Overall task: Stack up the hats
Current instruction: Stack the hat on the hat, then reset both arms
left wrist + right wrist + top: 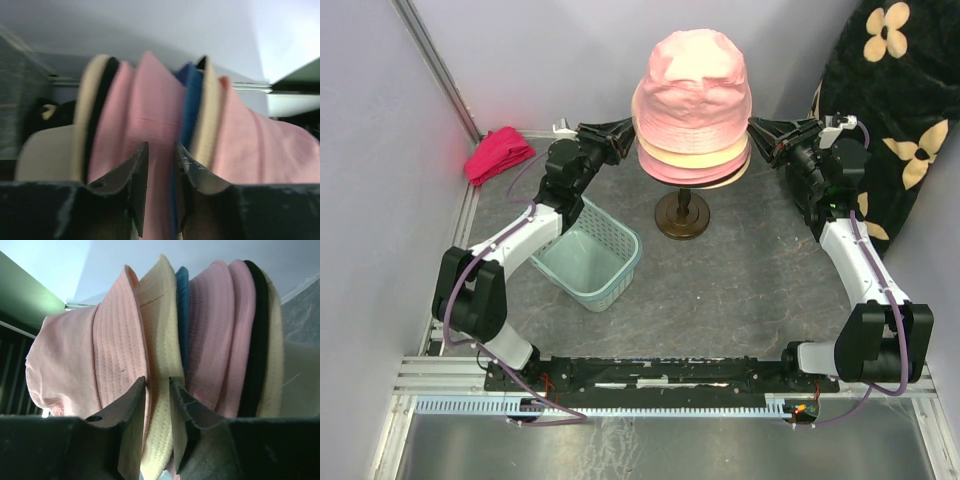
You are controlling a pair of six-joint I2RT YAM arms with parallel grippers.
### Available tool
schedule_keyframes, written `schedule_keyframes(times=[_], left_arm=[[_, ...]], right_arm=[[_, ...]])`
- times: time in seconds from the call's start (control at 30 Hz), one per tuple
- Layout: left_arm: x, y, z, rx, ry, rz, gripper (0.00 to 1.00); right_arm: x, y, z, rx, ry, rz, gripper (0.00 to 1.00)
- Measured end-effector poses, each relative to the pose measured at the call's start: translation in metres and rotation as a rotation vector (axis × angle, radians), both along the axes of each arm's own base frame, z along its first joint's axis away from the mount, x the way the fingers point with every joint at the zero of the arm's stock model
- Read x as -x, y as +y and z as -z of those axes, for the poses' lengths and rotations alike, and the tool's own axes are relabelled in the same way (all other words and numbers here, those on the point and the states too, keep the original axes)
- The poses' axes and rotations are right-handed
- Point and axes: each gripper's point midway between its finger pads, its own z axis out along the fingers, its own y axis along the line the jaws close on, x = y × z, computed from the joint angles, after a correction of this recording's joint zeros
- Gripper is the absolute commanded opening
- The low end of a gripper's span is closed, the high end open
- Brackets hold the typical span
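Where the two arms are bolted at the near edge of the table (750,300), each reaches away from me up its own side. A little way in, beside the left arm, a pale green basket (618,278) sits on the table. Beyond it, at the middle of the table, is a dark round stand (682,225), and the hats (692,150) are piled on top of it, one over another. A pink hat (692,80) crowns the pile, with beige and pink brims ringed beneath it.

The left gripper (628,130) points at the pile from the left at brim height. Its jaws are parted a little, with pink fabric and a blue edge (186,100) in the gap. The right gripper (754,126) comes in level from the other side. Its jaws are also slightly spread, and a beige brim (160,340) runs between them. I cannot tell whether either pair touches the cloth. From that side I can also see a black brim (257,340) lower in the pile.

Further back, a magenta cloth bundle (498,153) lies in the far left corner, and a black flowered fabric (900,100) hangs at the far right.
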Motion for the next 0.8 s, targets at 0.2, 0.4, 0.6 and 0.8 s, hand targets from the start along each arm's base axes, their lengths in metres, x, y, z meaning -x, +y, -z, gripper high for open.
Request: schedule_keyframes(times=[0.2,0.4,0.6,0.8], left_arm=[[-0.008,0.002,0.034,-0.087,0.088,-0.017,0.48],[-0.008,0.018,0.037,-0.135,0.116,-0.063,0.48],[0.004,0.077,0.002,-0.25,0.073,-0.235,0.5],[0.022,0.141,-0.067,-0.528,-0.045,-0.503,0.5]], right_arm=[[-0.002,-0.003,0.006,0.021,0.022,0.012,0.41],[-0.003,-0.011,0.017,0.085,0.066,0.038,0.45],[0.006,-0.038,0.001,0.302,0.059,0.138,0.49],[0.015,-0.076,-0.02,0.672,0.044,0.318,0.56]])
